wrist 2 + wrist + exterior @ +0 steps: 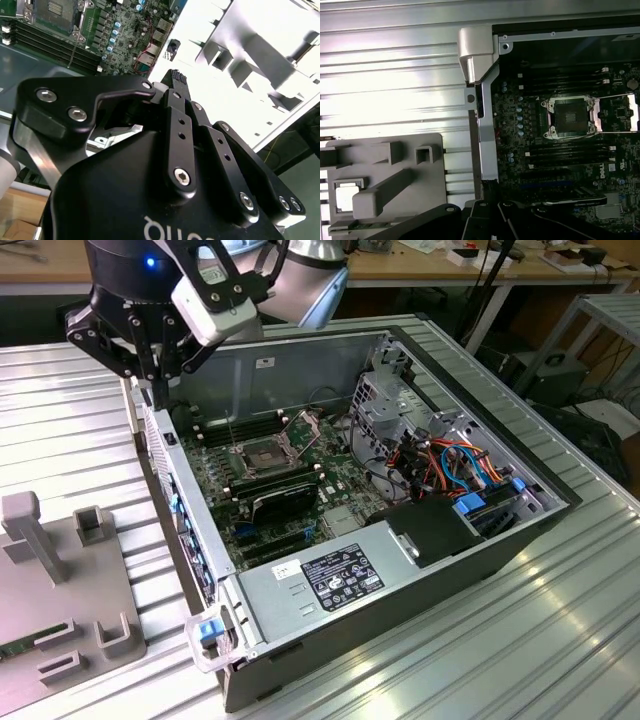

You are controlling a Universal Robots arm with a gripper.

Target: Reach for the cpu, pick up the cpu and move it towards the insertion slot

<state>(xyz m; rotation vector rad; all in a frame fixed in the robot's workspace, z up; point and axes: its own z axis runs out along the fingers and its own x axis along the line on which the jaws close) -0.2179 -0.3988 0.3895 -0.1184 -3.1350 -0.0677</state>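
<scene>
Cpu lies in the grey fixture, and the gripper, closed on nothing, is up at the open case's edge, away from it.

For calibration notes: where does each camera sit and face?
Exterior view: off the arm, high, looking down into the open computer case; arm and pincer at the exterior view's left.
First wrist view: on the arm, looking down at the insertion slot and the cpu in its grey holder; pincer parts show.
Second wrist view: behind the pincer, looking along it to the motherboard.
All share the insertion slot.
</scene>
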